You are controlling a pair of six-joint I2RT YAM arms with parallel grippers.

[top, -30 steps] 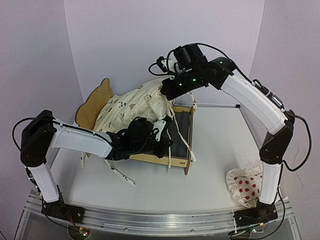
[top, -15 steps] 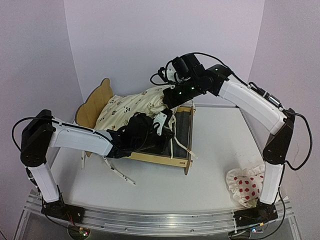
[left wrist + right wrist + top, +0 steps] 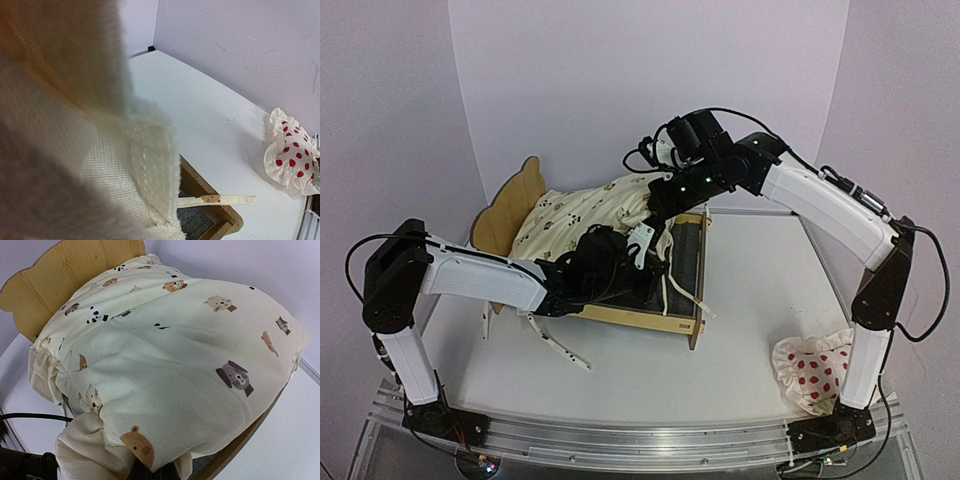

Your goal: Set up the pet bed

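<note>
The pet bed (image 3: 665,322) stands mid-table, its scalloped headboard (image 3: 513,203) to the left and part of its grey felt base (image 3: 686,255) bare on the right. A cream animal-print cover (image 3: 585,212) lies bunched over it. My left gripper (image 3: 642,248) is shut on the cover's near edge above the front rail. My right gripper (image 3: 653,208) is shut on the cover's far right end. In the left wrist view cream cloth (image 3: 75,125) hides my fingers; a bed corner (image 3: 220,216) shows. The right wrist view has the cover (image 3: 175,365) draped to the headboard (image 3: 60,275), and the right gripper (image 3: 150,471) pinches its hem.
A white red-dotted ruffled pillow (image 3: 812,372) lies near the right arm's base, also in the left wrist view as the pillow (image 3: 292,160). White tie straps (image 3: 558,347) trail over the table in front of the bed, and one strap (image 3: 220,200) crosses the bed's corner. Walls close in behind.
My right gripper has come down with the cover's end, so the raised cloth now lies lower and flatter on the bed. The left arm has barely moved.
</note>
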